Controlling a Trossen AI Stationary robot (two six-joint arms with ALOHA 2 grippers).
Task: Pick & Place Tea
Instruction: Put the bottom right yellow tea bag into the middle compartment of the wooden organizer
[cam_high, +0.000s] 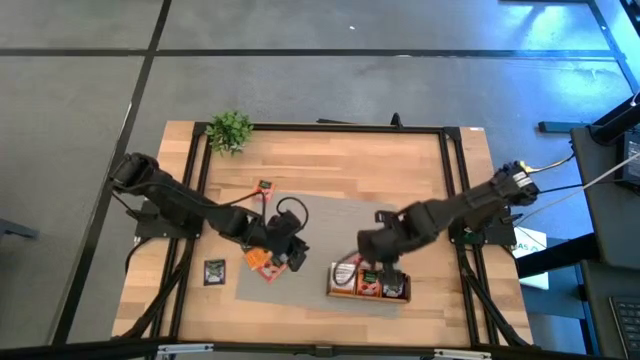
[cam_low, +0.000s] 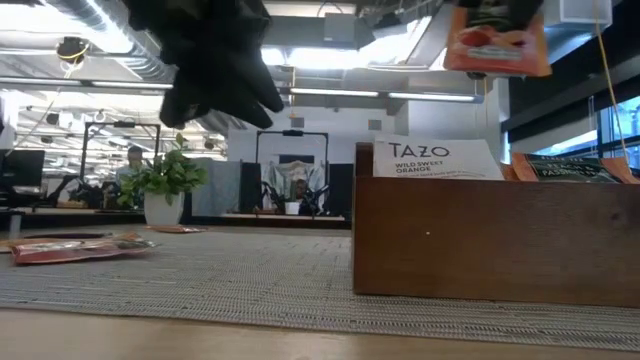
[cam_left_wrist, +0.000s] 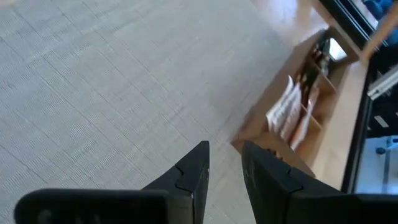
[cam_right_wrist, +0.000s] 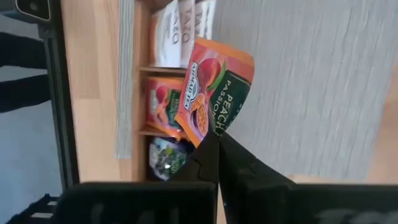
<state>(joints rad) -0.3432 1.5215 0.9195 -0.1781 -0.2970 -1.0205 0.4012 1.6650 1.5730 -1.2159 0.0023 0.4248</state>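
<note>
I see the grey mat carrying the wooden tray at its near edge; three compartments, each with sachets. My right gripper is clamped on one orange sachet above the tray, hanging upright from one corner. My left gripper hovers part-open, empty, over mat left of tray. One dark sachet lies off-mat.

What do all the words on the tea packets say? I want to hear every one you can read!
"TAZO WILD SWEET ORANGE": on the white sachet standing in the wooden tray.
"PEACH PASSION": on the orange sachet pinched in the right hand; its round logo is too blurred to read.
"TAZO": on the white sachets in the tray's end compartment, right wrist view.
Print on the dark sachet: too small to read.
</note>
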